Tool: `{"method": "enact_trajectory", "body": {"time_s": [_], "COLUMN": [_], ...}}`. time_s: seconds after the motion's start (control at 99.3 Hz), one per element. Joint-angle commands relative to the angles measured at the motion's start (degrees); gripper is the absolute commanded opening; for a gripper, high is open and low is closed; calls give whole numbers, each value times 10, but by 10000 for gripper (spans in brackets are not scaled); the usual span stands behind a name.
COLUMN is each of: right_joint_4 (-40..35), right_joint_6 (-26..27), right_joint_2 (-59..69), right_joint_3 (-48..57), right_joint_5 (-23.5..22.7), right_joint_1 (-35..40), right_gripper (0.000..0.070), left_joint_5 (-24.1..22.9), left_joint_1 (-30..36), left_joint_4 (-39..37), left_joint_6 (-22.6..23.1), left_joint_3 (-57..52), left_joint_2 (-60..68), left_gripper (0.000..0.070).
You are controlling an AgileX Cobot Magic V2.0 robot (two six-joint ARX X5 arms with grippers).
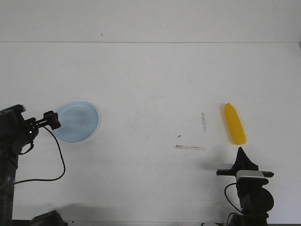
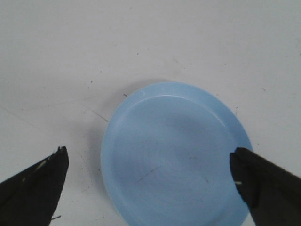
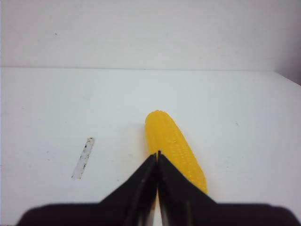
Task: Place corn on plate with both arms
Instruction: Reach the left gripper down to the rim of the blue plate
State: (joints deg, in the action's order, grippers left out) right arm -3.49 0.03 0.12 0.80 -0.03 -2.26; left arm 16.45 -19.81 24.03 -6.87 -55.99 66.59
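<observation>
- the corn (image 1: 234, 124) lies flat on the white desk (image 1: 150, 84) at the robot's right, well apart from the light-blue plate (image 1: 78, 121) at the left, and nothing holds it.
- the right gripper (image 3: 157, 155) has its fingers pressed together, tips just short of the near end of the corn. if it goes forward like this it will likely shove the ear along the desk instead of taking it.
- the ear is rounded and tapered, so a pinch off its middle line could squeeze it out sideways or set it rolling. a grip near the thin end may let the heavier end droop.
- the left gripper (image 2: 150, 179) hangs over the plate with its fingers spread wide, one at each side of the rim, gripping nothing. closing or dropping here could tip or skid the shallow, light plate.
- the long gap between corn and plate means a weak hold could drop the ear partway, and the two arms could crowd each other near the plate.
- two tape strips (image 1: 190, 148) lie on the desk beside the corn; they seem flat and harmless.
</observation>
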Motion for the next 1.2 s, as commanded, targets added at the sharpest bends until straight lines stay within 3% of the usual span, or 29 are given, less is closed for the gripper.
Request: {"method": "enact_trajectory", "body": {"time_s": [0.0, 0.403, 1.017, 1.108, 1.189], "right_joint_4": [9, 9, 9, 9, 9], "right_joint_6": [6, 6, 6, 6, 6], "right_joint_2": [-1, -1, -1, -1, -1], "right_joint_3": [-1, -1, -1, -1, -1], "right_joint_5": [0, 0, 0, 0, 0], "right_joint_1": [0, 0, 0, 0, 0], "right_gripper": [3, 3, 3, 3, 3], "left_joint_5": [12, 20, -8, -27, -36], "left_joint_1": [-5, -7, 19, 19, 19], "left_joint_4": [-2, -16, -47, -46, -38], "left_joint_6": [-11, 13, 34, 35, 46], "left_joint_3": [-9, -36, -36, -36, -36], "left_joint_2": [30, 161, 239, 239, 239], "left_gripper": [696, 692, 689, 667, 579]}}
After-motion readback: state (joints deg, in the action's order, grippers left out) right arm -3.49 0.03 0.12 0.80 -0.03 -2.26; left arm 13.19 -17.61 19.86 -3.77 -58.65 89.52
